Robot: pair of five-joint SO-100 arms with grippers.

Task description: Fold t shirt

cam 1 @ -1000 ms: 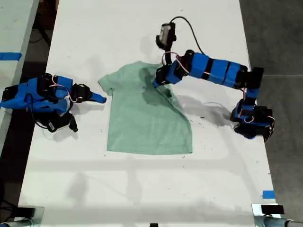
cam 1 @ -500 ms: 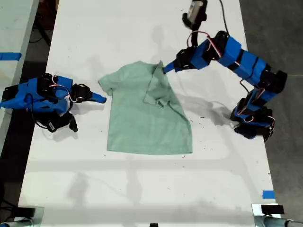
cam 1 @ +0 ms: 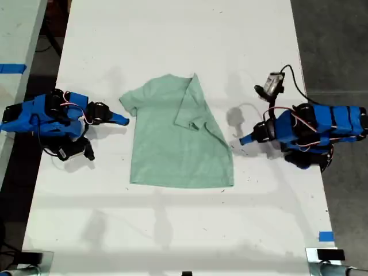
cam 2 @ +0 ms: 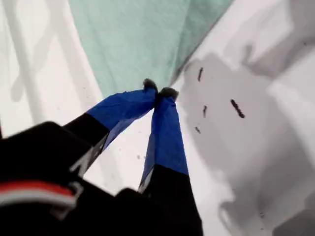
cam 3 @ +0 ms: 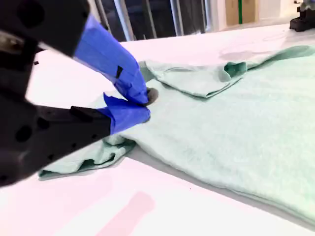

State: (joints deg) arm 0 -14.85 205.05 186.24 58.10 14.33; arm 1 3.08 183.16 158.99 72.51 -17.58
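Compared with half a second ago, the arm on the exterior view's right has pulled away from the t shirt: then its tip was at the folded-over sleeve near the collar, high in the frame; now it is drawn back low beside its own base at the right middle of the frame, pointing toward the garment with bare table between them. The sleeve it left lies folded inward over the chest. The other arm, at the exterior view's left, has not moved.

My first gripper has its blue fingers together at the tips, with nothing between them; the mint fabric's edge lies just beyond them, and I cannot tell whether the tips touch it. In the exterior view it sits clear of the shirt's hem corner.

My second gripper also has its fingers closed tip to tip, empty, just beside the shirt's near sleeve; in the exterior view it points at that sleeve from the left.

The t shirt lies flat at the centre of the white table. No readable writing shows anywhere.
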